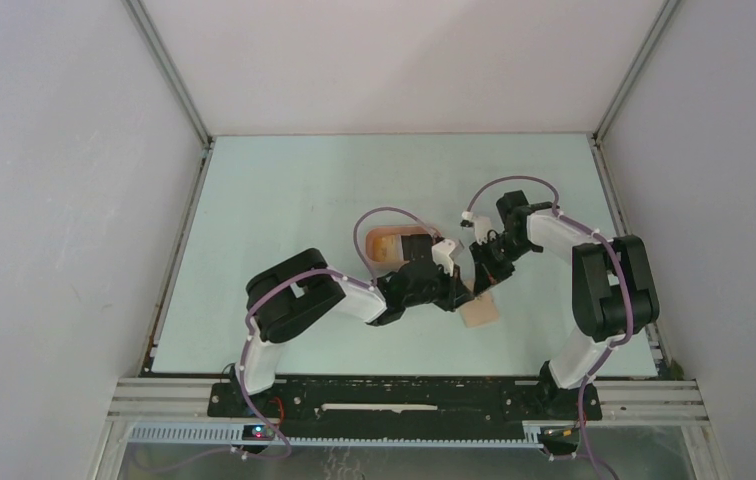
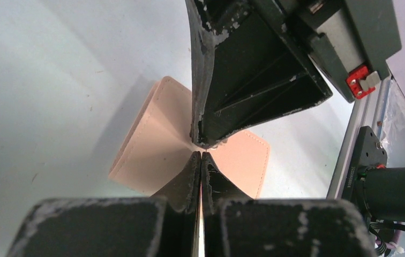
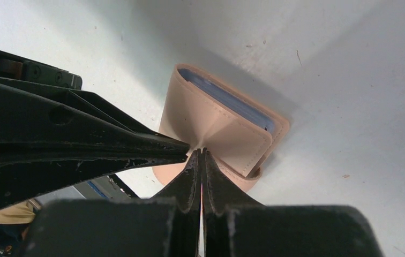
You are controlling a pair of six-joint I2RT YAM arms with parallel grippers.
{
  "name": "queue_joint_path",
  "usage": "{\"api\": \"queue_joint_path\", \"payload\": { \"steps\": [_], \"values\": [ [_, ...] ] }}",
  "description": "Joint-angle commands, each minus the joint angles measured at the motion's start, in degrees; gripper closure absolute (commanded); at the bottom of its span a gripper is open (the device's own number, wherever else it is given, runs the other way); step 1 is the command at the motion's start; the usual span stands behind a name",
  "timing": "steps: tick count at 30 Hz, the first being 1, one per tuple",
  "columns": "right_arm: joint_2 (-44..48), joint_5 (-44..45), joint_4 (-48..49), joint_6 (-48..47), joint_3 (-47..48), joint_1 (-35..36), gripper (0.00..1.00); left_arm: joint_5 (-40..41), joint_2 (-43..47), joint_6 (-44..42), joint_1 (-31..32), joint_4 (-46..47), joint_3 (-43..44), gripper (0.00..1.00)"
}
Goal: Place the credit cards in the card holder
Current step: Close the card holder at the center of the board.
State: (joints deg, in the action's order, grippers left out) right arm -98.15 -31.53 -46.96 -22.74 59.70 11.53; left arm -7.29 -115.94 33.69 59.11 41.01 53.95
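The tan card holder (image 1: 480, 311) lies on the pale table between the two arms. In the right wrist view the card holder (image 3: 219, 126) stands partly open, with a pale blue credit card (image 3: 232, 105) tucked in a slot. My right gripper (image 3: 201, 151) is shut, pinching the leather where its creases meet. My left gripper (image 2: 201, 155) is shut on the same spot of the card holder (image 2: 152, 147) from the opposite side, tip to tip with the right one. More credit cards, yellow-orange (image 1: 385, 245) and dark, lie in the tray behind.
A salmon-pink oval tray (image 1: 372, 238) sits just behind the left wrist, partly covered by the arm. Metal rails (image 1: 404, 395) run along the near edge, and white walls close in the table on three sides.
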Motion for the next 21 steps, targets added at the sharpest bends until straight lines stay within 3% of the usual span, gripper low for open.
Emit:
{"api": "queue_joint_path", "payload": {
  "steps": [1, 14, 21],
  "values": [
    [-1.93, 3.67, -1.15, -0.72, -0.84, 0.86, 1.0, 1.89, 3.43, -0.03, -0.4, -0.11, -3.26, 0.97],
    [0.75, 0.99, -2.35, -2.76, -1.11, 0.08, 1.0, 3.42, 2.66, -0.03, -0.4, -0.87, -3.25, 0.98],
    [4.59, -2.67, -2.09, -3.53, -1.09, -0.69, 0.83, 4.24, 2.4, -0.12, -0.4, -1.89, -2.81, 0.98]
  ]
}}
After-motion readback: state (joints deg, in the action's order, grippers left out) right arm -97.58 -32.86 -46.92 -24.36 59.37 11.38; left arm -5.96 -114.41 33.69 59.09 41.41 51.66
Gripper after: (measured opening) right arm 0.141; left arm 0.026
